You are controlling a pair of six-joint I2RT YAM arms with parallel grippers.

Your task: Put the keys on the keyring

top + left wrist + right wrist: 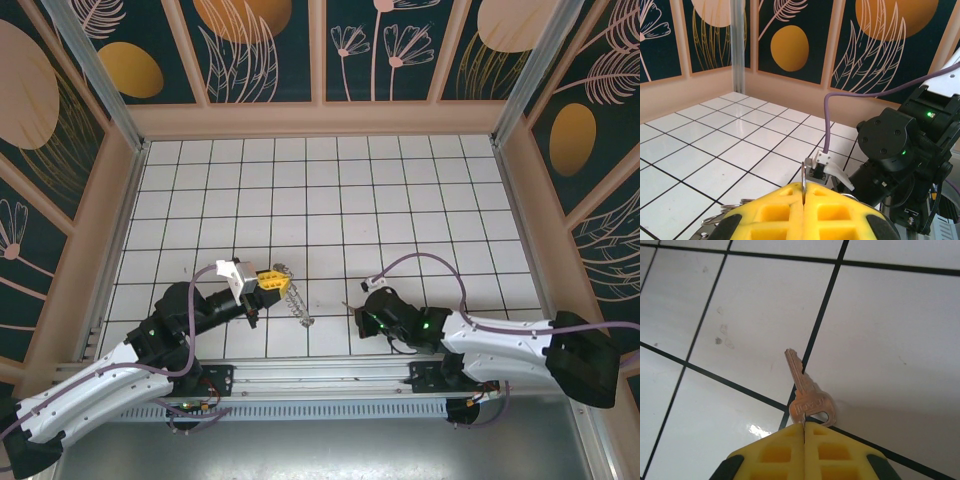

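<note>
My left gripper (pixel 278 284) (pixel 804 192) is shut on the keyring (pixel 298 306), high over the tiles. In the left wrist view the ring's thin metal rim (pixel 803 176) stands upright out of the seam between the yellow fingers (pixel 775 212), and more loops (pixel 722 214) stick out at the lower left. My right gripper (pixel 358 304) (pixel 804 427) is shut on the head of a copper-coloured key (pixel 806 390) (pixel 346 305). The key's blade points away from the fingers, just above the floor. About one tile of floor lies between the key and the keyring.
The white tiled floor (pixel 330 190) has black grid lines and is boxed in by tan walls (pixel 320 120) with dark patterned panels. The right arm's dark wrist (pixel 900 150) and purple cable (pixel 827 120) stand close in front of my left gripper.
</note>
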